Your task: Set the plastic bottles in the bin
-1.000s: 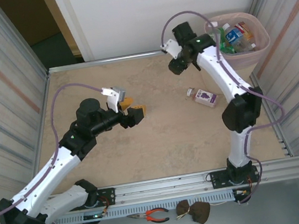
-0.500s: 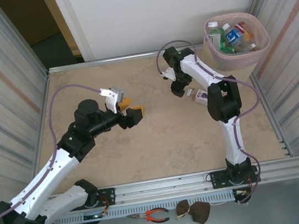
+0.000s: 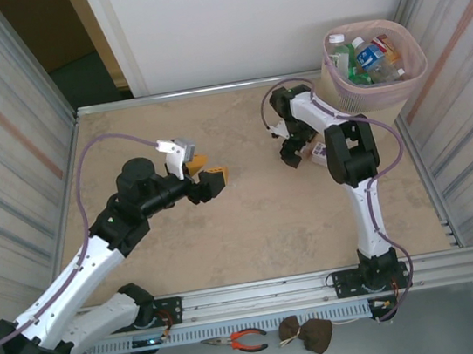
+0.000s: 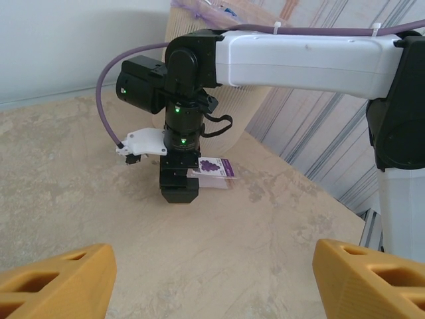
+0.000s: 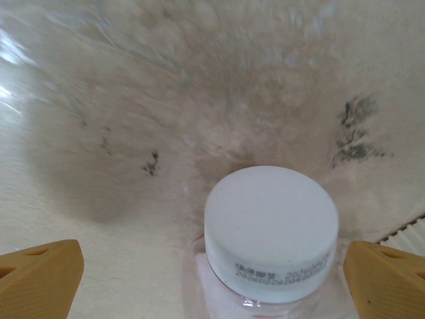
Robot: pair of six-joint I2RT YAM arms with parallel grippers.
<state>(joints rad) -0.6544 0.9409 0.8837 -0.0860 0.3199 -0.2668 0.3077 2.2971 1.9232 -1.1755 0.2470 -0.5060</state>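
Top view: R jaws hang low over the counter (image 3: pixel 252 227), right by the purple-label bottle (image 3: pixel 313 153). The bin (image 3: pixel 384 96) is at the back-right corner w/ several bottles (image 3: pixel 370 61) inside. L jaws hover mid-counter, spread, nothing in them.

L wrist cam: both orange tips (image 4: pixel 53 286) sit far apart. The purple-label bottle lies on the counter just behind the R jaws, w/ the bin further back.

R wrist cam: R jaws are spread wide, and the white cap (image 5: pixel 269 232) sits btwn the 2 tips, touching neither.
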